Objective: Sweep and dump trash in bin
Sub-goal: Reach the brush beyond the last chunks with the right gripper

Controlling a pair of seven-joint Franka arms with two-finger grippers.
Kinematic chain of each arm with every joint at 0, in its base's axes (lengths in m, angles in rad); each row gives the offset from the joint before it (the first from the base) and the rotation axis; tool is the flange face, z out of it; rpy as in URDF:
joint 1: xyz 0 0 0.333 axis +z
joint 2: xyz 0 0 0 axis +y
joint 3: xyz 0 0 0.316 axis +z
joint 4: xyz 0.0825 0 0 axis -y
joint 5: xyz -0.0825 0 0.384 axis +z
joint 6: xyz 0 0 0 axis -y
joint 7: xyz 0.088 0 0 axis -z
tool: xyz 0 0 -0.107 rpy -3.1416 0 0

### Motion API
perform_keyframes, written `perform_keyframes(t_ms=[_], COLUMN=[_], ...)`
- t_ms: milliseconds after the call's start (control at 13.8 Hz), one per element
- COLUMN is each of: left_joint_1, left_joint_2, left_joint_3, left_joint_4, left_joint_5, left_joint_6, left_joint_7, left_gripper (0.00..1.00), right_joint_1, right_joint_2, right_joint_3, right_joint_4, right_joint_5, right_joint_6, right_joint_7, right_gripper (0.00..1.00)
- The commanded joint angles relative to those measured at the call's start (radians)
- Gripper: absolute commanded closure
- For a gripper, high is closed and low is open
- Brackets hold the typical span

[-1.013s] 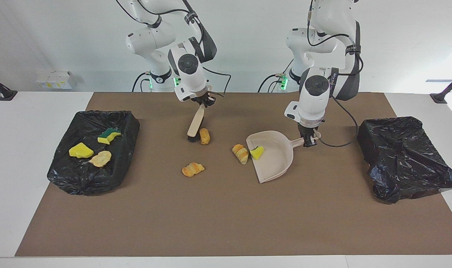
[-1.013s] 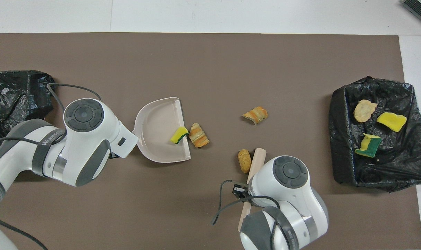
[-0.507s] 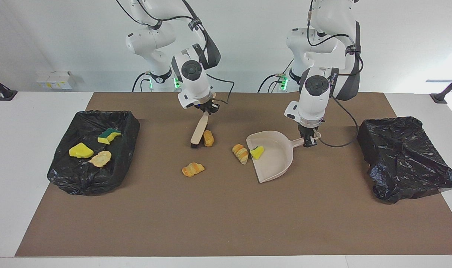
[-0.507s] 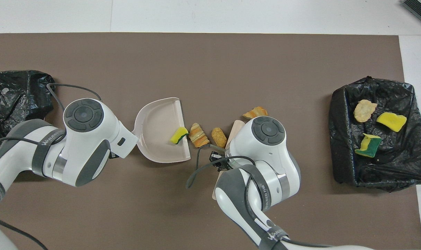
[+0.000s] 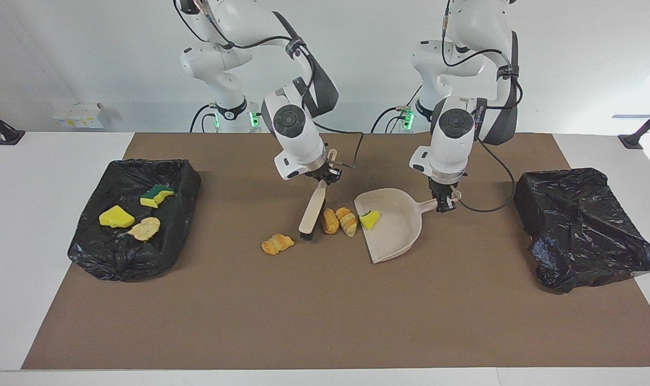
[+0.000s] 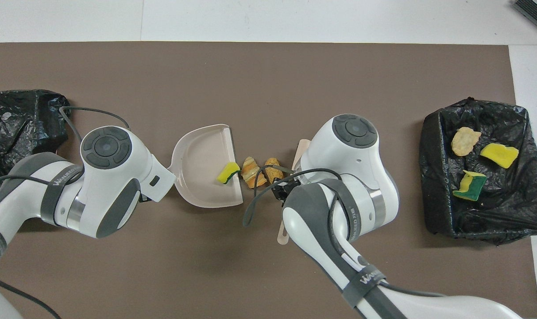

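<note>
Beside the dustpan, at its open lip, sat two tan-orange lumps touching each other, with the brush head against them, its handle clamped in the right gripper. Left gripper was clamped on the dustpan handle; a green-backed sponge piece lay inside the pan. Another lump lay near the brush, and three scraps sat in the bin, well apart from the dustpan toward the right arm's end.

A robot lab

Two white arms are mounted at a desk against a bare wall.
</note>
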Motion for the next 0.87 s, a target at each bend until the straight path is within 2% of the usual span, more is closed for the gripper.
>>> perform_keyframes(t_ms=[0,145,362,507,796], left_joint_1=[0.005,0.006,0.006,0.006,0.006], left_joint_2=[-0.017,-0.017,-0.017,-0.017,-0.017], left_joint_3=[0.001,0.001,0.001,-0.001,0.001], left_joint_4=[-0.035,-0.035,-0.035,-0.035,-0.035], left_joint_5=[0.023,0.023,0.023,0.022,0.022], left_joint_6=[0.026,0.026,0.026,0.026,0.028], left_joint_7=[0.014,0.014,0.014,0.013,0.013], left_gripper=[1.00,1.00,1.00,1.00,1.00], right_joint_1=[-0.072,-0.128,-0.217,-0.282,-0.308], right_joint_2=[-0.047,-0.053,-0.083,-0.105,-0.145], right_joint_3=[0.007,0.004,0.005,0.005,0.005], right_joint_4=[0.006,-0.006,-0.078,-0.134,-0.236], right_joint_5=[-0.091,-0.155,-0.229,-0.266,-0.270], right_joint_6=[-0.107,-0.163,-0.169,-0.132,-0.007], right_joint_7=[-0.111,-0.217,-0.409,-0.516,-0.589], right_gripper=[1.00,1.00,1.00,1.00,1.00])
